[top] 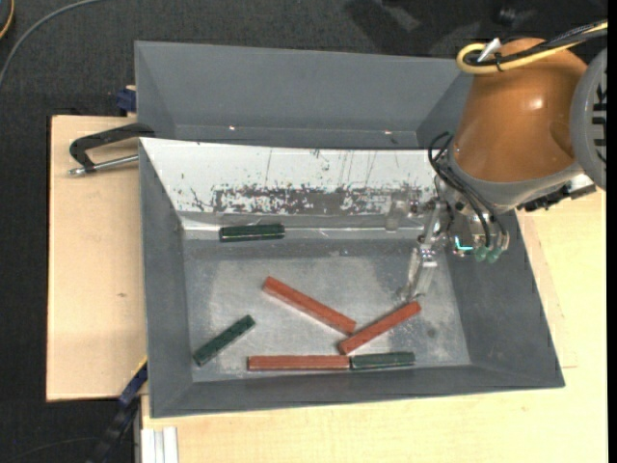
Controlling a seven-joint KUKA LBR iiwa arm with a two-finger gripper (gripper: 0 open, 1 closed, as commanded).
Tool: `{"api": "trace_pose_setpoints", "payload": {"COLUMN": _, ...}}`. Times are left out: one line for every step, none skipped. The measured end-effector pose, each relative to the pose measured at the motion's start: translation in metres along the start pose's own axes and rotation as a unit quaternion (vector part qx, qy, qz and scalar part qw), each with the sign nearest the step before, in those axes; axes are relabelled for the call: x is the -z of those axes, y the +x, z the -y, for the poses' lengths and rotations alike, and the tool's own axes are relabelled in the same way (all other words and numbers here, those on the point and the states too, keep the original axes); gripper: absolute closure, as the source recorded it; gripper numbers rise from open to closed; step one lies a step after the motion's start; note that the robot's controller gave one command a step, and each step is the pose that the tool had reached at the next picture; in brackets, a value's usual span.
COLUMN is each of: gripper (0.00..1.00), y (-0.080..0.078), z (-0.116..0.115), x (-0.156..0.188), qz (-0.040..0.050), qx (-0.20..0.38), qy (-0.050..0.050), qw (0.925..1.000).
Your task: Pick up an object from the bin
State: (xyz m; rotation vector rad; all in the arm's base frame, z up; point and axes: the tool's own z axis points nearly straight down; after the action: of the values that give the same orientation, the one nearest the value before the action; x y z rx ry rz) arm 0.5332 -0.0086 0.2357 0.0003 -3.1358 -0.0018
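My gripper (421, 270) hangs low at the right of the bin, just above the floor. Its tip is right over the upper right end of a slanted red bar (379, 328). A second red bar (308, 303) lies diagonally to the left, and its lower end meets the first one. Nothing shows between the gripper and these bars.
A third red bar (297, 362) lies along the front wall, end to end with a short dark green bar (383, 360). Another green bar (224, 340) lies slanted at the front left. One more green bar (252, 231) rests against the back wall.
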Motion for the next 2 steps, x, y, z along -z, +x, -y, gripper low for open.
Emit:
{"api": "trace_pose_setpoints", "payload": {"gripper": 0.0, "y": 0.03, "z": 0.017, "x": -0.105, "qz": -0.0008, "qx": -0.037, "qy": 0.0, "qw": 0.9993}}
{"api": "trace_pose_setpoints", "payload": {"gripper": 0.0, "y": 0.027, "z": -0.003, "x": -0.168, "qz": 0.001, "qx": -0.002, "qy": 0.0, "qw": 1.0}}
